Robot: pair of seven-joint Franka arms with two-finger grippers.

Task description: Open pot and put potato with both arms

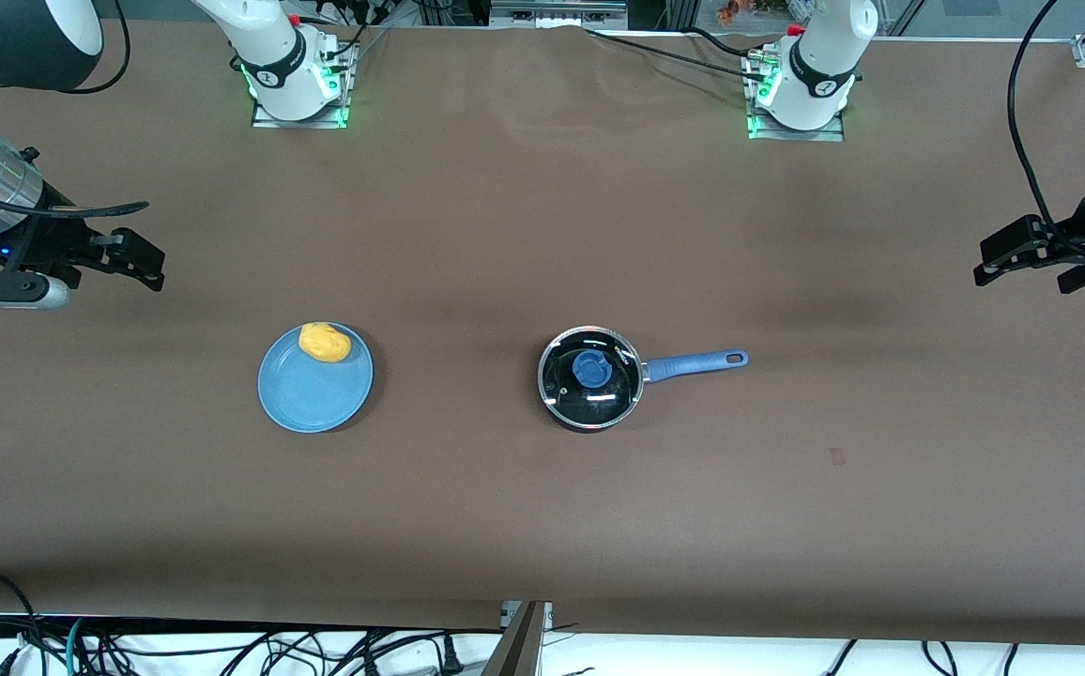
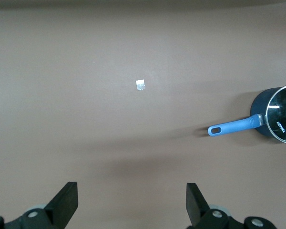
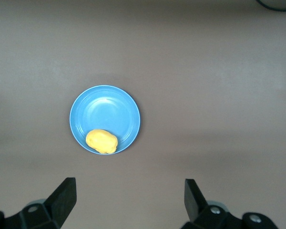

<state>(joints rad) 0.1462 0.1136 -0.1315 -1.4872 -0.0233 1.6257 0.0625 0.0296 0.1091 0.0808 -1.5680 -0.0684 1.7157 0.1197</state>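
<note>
A matte brown desk (image 1: pixel 524 235) carries a small round black pot (image 1: pixel 590 377) with a long blue handle (image 1: pixel 695 363) pointing toward the left arm's end. Its glossy glass lid (image 1: pixel 561 371), rimmed in metal and topped by a blue knob (image 1: pixel 591 367), sits shut on the pot. Toward the right arm's end, well apart from the pot, a smooth flat blue plate (image 1: pixel 315 399) holds the potato (image 1: pixel 325 342), a yellow-orange oval lump resting at the plate's edge farther from the front camera. The left pincer (image 1: pixel 1012 261) hovers released over bare desk at its own end, its black fingers (image 2: pixel 66 202) spread and empty. The right pincer (image 1: pixel 134 263) waits likewise, wide and empty.
</note>
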